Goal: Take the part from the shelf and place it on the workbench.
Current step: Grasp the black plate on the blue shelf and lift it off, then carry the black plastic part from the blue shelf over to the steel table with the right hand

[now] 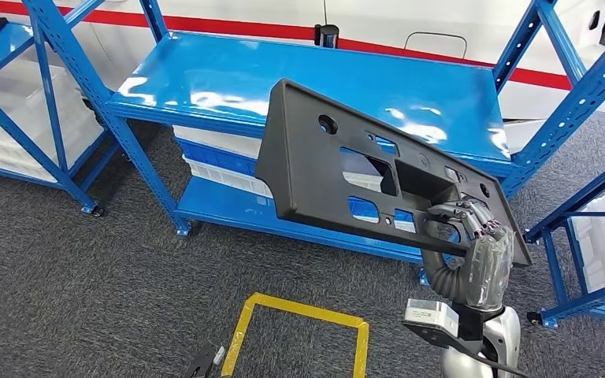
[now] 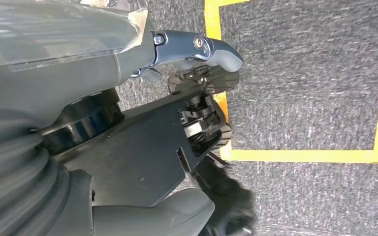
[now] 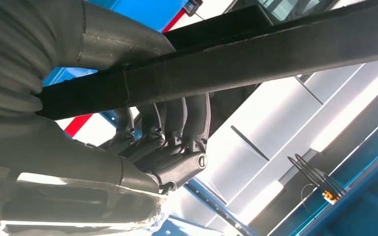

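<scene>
The right hand (image 1: 473,236) sits in the lower right of the head view, its dark fingers (image 1: 461,214) curled over the lower right end of the part (image 1: 339,157) and gripping it there. In the right wrist view the same fingers (image 3: 174,123) hook up around the part's dark edge (image 3: 256,54), with the ribbed grey cover behind them. The forearm rises from the bottom edge of the head view, the wrist bent so the hand holds the part up in the air.

The part is a flat, matte black plastic panel, roughly rectangular, with a raised rim along its edges. It has several rectangular cut-outs, through which the blue behind it shows, and a round hole near its upper left corner. It tilts, its upper left corner highest, its lower right end in the hand. It hangs in the middle of the head view, in front of the blue shelf (image 1: 205,79), apart from the shelf's top board.

The left hand (image 2: 192,49) appears in the left wrist view, grey thumb stretched out above grey carpet (image 2: 315,73) and yellow floor tape (image 2: 300,155); at least one other finger is stretched out too, apart from the thumb, so the hand is open.

White crates (image 1: 220,169) stand on the lower shelf board.
</scene>
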{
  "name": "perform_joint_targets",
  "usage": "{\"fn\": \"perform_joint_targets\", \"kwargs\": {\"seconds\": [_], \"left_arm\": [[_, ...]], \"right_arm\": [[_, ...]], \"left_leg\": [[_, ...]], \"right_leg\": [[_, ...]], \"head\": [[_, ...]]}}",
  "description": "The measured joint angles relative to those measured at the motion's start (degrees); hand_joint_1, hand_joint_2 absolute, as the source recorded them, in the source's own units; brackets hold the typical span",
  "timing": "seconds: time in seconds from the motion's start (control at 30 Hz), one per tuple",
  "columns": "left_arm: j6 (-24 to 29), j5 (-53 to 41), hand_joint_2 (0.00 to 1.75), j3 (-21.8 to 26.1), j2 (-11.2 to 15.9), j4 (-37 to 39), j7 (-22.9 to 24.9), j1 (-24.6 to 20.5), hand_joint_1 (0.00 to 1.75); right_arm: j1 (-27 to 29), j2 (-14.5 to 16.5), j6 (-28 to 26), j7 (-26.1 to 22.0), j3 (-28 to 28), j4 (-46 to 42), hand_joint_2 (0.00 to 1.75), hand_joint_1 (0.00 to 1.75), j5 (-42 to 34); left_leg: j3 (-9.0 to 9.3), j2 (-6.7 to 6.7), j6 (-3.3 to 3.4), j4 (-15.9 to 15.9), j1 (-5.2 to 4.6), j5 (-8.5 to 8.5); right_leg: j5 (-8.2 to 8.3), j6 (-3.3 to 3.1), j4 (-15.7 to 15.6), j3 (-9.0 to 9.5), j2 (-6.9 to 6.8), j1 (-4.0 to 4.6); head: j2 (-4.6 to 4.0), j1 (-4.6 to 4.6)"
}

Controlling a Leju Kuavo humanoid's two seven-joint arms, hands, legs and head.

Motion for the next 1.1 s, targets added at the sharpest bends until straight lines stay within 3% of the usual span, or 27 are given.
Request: {"fn": "perform_joint_targets", "kwargs": {"seconds": [0.03,0.1,0.17,0.2,0.27,0.33,0.37,0.4,0.43,0.5,0.57,0.63,0.7,0.77,0.8,0.87,0.9,0.93,0.97,1.0,1.07,1.1], "left_arm": [[0.0,0.0,1.75,0.0,0.0,0.0,0.0,0.0,0.00],[0.0,0.0,1.75,0.0,0.0,0.0,0.0,0.0,0.00],[0.0,0.0,1.75,0.0,0.1,0.0,0.0,0.0,0.00],[0.0,0.0,1.75,0.0,0.1,0.0,0.0,0.0,0.00],[0.0,-0.2,1.75,0.0,0.1,0.0,0.0,0.1,0.00],[0.0,-0.3,1.75,0.0,0.1,0.0,0.0,0.1,0.00],[0.0,-0.4,1.75,0.0,0.1,0.0,0.0,0.1,0.00],[0.0,-0.5,1.75,0.0,0.1,0.0,0.0,0.1,0.00],[0.0,-0.5,1.75,0.0,0.1,0.0,0.0,0.0,0.00],[-0.1,-0.5,1.75,0.0,0.1,0.0,0.0,0.0,0.00],[-0.2,-0.5,1.75,0.0,0.2,-0.1,0.0,-0.3,0.00],[-0.3,-0.5,1.75,-0.1,0.2,-0.1,-0.1,-0.4,0.00],[-0.4,-0.5,1.75,-0.1,0.2,-0.1,-0.1,-0.5,0.00],[-0.5,-0.5,1.75,-0.1,0.2,-0.1,-0.1,-0.6,0.00],[-0.5,-0.5,1.75,-0.1,0.2,-0.1,-0.1,-0.6,0.00],[-0.5,-0.5,1.75,-0.1,0.1,-0.1,-0.1,-0.7,0.00],[-0.6,-0.5,1.75,-0.2,0.1,-0.1,-0.1,-0.7,0.00],[-0.6,-0.5,1.75,-0.2,0.1,-0.1,-0.1,-0.7,0.00],[-0.6,-0.5,1.75,-0.2,0.0,-0.1,-0.1,-0.7,0.00],[-0.6,-0.5,1.75,-0.2,0.0,-0.1,-0.1,-0.6,0.00],[-0.6,-0.5,1.75,-0.2,0.0,-0.1,-0.1,-0.7,0.00],[-0.6,-0.5,1.75,-0.2,0.0,-0.1,-0.1,-0.7,0.00]], "right_arm": [[-0.1,0.0,0.0,0.0,0.0,0.0,1.75,1.75,0.0],[-0.1,0.0,0.0,0.0,0.0,0.0,1.75,1.75,0.0],[-0.1,0.0,-0.1,0.0,0.0,0.0,1.75,1.75,0.0],[-0.1,0.0,-0.1,0.0,0.0,0.0,1.75,1.75,0.0],[-0.1,0.0,-0.2,0.0,0.0,0.0,1.75,1.75,0.0],[0.0,0.1,-0.3,0.2,0.0,0.0,1.75,1.75,0.2],[0.1,0.1,-0.3,0.4,0.0,0.0,1.75,1.75,0.4],[0.2,0.1,-0.3,0.6,0.0,0.0,1.75,1.75,0.7],[0.3,0.1,-0.3,0.8,0.0,0.0,1.75,1.75,0.9],[0.4,0.2,-0.2,1.1,0.0,-0.1,1.75,1.75,1.3],[0.4,0.4,-0.2,1.3,0.0,-0.4,1.75,1.75,1.5],[0.4,0.5,-0.2,1.4,0.0,-0.7,1.75,1.75,1.6],[0.4,0.6,-0.1,1.4,0.0,-0.8,1.75,1.75,1.7],[0.5,0.6,-0.1,1.5,0.0,-1.0,1.75,1.75,1.7],[0.6,0.6,0.0,1.5,-0.1,-1.1,1.75,1.75,1.7],[0.7,0.5,0.0,1.5,-0.1,-1.2,1.75,1.75,1.7],[0.8,0.5,0.1,1.5,-0.1,-1.2,1.75,1.75,1.7],[0.9,0.5,0.1,1.5,-0.1,-1.2,1.75,1.75,1.7],[1.0,0.5,0.1,1.5,-0.1,-1.2,1.75,1.75,1.7],[1.0,0.4,0.1,1.5,-0.1,-1.2,1.75,1.75,1.7],[1.0,0.4,0.1,1.5,-0.1,-1.2,1.75,1.75,1.7],[1.0,0.4,0.1,1.5,-0.1,-1.3,1.75,1.75,1.7]], "left_leg": [[-0.65,-0.01,-0.35,0.5,-0.01,0.25],[-1.59,-0.06,-1.02,1.5,-0.23,0.73],[-2.03,-0.14,-1.59,1.8,-0.15,1.20],[-2.37,-0.20,-1.84,2.3,0.01,0.54],[-3.80,-0.30,-2.37,6.1,0.27,-3.70],[-5.81,-0.36,-2.68,13.4,0.31,-9.22],[-6.38,-0.37,-2.68,16.6,0.32,-10.60],[-6.19,-0.37,-2.55,18.3,0.31,-10.71],[-4.87,-0.40,-2.26,17.7,0.27,-9.71],[0.38,-0.66,-1.20,11.2,0.04,-7.20],[5.31,-0.94,-0.17,3.8,-0.38,-6.80],[6.73,-1.01,0.34,1.2,-0.91,-7.13],[6.44,-0.95,0.78,0.8,-1.18,-6.44],[5.88,-0.68,1.29,0.0,-0.99,-5.06],[5.33,-0.53,1.53,-0.4,-0.85,-4.22],[3.78,-0.32,1.77,-0.4,-0.80,-2.89],[2.91,-0.24,1.75,-0.4,-0.78,-2.24],[2.04,-0.15,1.67,-0.4,-0.75,-1.62],[1.18,-0.08,1.50,-0.3,-0.68,-1.02],[0.35,-0.04,1.25,-0.1,-0.58,-0.49],[-1.29,-0.02,0.62,0.8,-0.46,0.28],[-1.98,-0.04,0.27,1.4,-0.52,0.58]], "right_leg": [[0.41,0.19,-3.8,2.52,0.11,0.00],[0.15,-0.11,-7.8,4.64,0.28,0.11],[0.34,-0.96,-7.7,3.79,0.30,0.07],[0.69,-1.60,-7.6,3.47,0.26,0.03],[1.73,-3.15,-7.5,2.56,0.17,-0.03],[2.87,-4.03,-7.4,1.27,0.14,0.35],[3.39,-4.17,-7.4,0.57,0.14,0.55],[3.87,-4.21,-7.3,-0.11,0.14,0.76],[4.31,-4.21,-7.2,-0.75,0.14,0.95],[5.15,-4.14,-7.1,-1.75,0.18,1.25],[5.92,-3.68,-7.1,-2.30,0.17,1.39],[6.60,-2.83,-7.2,-2.51,0.07,1.15],[7.13,-2.20,-7.3,-2.64,0.02,1.01],[5.78,-2.16,-6.1,-3.52,0.06,1.17],[3.90,-2.36,-4.2,-4.40,0.09,1.23],[-1.01,-2.74,2.6,-6.66,0.11,1.05],[-2.62,-2.53,6.3,-7.50,0.10,0.92],[-3.11,-1.99,8.7,-7.71,0.10,0.79],[-2.51,-1.22,9.2,-6.95,0.10,0.63],[-1.22,-0.39,7.5,-5.10,0.09,0.43],[0.51,0.67,-0.5,1.00,0.09,0.13],[0.38,0.55,-4.3,3.53,0.15,0.19]], "head": [[0.01,0.00],[0.00,-0.05],[0.00,-0.21],[0.00,-0.26],[0.01,-0.31],[0.01,-0.37],[0.01,-0.38],[0.01,-0.37],[0.01,-0.38],[0.01,-0.37],[0.01,-0.32],[0.00,-0.35],[0.00,-0.39],[0.00,-0.31],[0.00,-0.23],[0.00,-0.11],[0.00,-0.10],[0.00,-0.12],[0.00,-0.11],[0.00,-0.14],[0.00,-0.10],[0.00,-0.15]]}}
